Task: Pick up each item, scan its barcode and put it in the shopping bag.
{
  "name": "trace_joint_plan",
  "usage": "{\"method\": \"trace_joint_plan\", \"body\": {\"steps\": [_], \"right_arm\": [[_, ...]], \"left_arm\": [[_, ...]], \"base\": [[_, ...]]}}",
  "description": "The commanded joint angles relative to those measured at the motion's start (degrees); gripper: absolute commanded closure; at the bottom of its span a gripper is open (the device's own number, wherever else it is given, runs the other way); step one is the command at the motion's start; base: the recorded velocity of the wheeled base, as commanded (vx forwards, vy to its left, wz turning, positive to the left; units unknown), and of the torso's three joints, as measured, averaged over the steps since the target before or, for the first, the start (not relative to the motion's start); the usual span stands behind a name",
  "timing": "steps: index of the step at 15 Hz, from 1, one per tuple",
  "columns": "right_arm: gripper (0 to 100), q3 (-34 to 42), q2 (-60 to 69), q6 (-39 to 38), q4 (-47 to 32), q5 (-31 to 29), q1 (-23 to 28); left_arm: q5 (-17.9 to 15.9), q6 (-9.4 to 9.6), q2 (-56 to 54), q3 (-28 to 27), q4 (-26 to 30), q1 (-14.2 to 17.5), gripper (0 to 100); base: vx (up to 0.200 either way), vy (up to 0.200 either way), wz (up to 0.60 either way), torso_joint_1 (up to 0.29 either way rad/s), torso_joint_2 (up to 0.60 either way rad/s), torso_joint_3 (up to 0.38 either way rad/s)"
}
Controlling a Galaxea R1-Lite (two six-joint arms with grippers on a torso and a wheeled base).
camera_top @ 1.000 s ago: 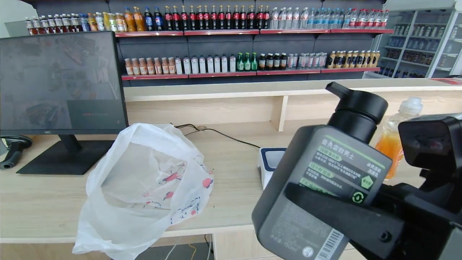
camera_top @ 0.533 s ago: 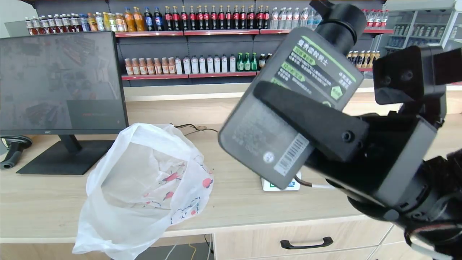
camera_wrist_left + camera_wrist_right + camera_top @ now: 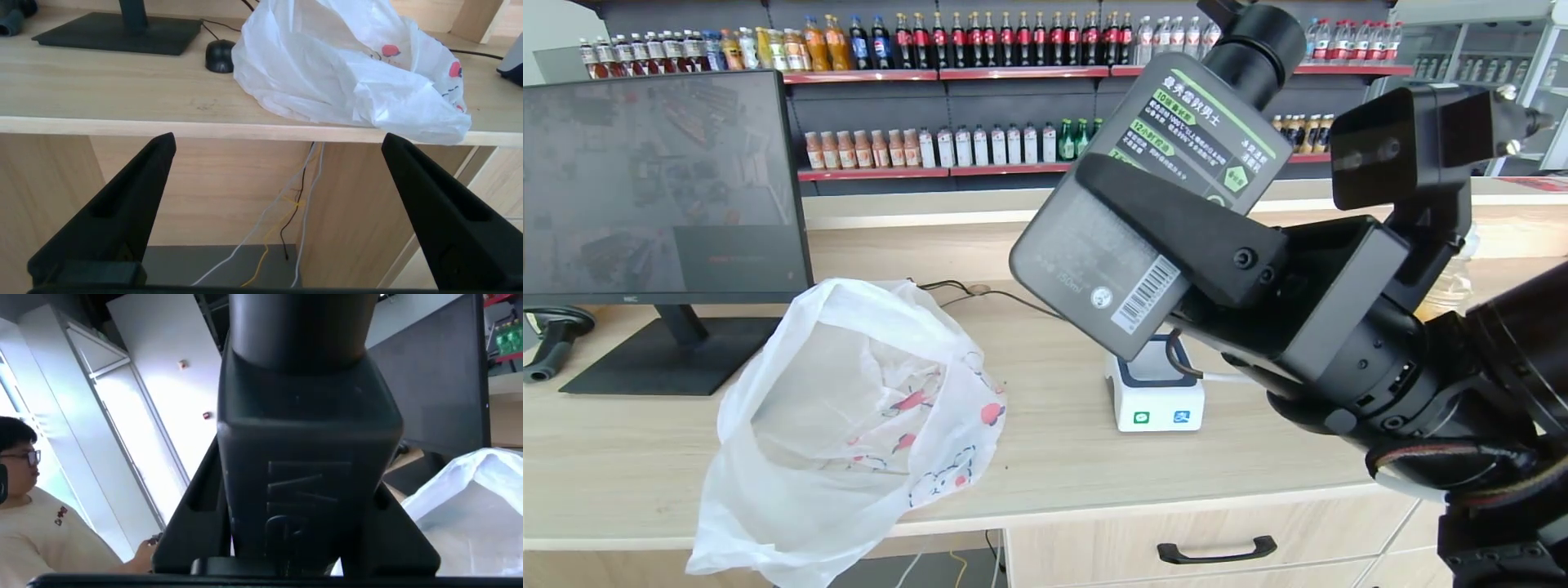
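The right gripper [image 3: 1143, 220] grips the dark bottle [image 3: 1192, 139], tilted above the white scanner [image 3: 1156, 400] right of the shopping bag [image 3: 849, 425], probably so the barcode [image 3: 1145, 294] can be read.

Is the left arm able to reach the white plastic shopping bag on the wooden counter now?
Probably yes. The left gripper, jaws open, hangs a little higher than the edge of the wooden counter, facing the white plastic shopping bag, with nothing between them.
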State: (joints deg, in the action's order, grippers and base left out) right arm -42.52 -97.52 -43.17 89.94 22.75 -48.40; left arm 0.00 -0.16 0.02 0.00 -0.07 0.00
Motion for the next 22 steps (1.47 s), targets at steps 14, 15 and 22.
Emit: {"method": "trace_joint_plan", "body": {"steps": [14,15,22], "right_arm": [[100,3.4,0.7,0.9,0.1,-0.1,0.0],[100,3.5,0.8,0.9,0.1,-0.1,0.0],[100,10.4,2.7,3.3,0.1,-0.2,1.1]], "left_arm": [[0.0,-0.02,0.0,0.0,0.0,0.0,0],[0.0,-0.02,0.0,0.0,0.0,0.0,0],[0.0,-0.02,0.0,0.0,0.0,0.0,0]], "base": [[0.0,0.0,0.0,0.0,0.0,0.0],[0.0,0.0,0.0,0.0,0.0,0.0],[0.0,0.0,0.0,0.0,0.0,0.0]]}}
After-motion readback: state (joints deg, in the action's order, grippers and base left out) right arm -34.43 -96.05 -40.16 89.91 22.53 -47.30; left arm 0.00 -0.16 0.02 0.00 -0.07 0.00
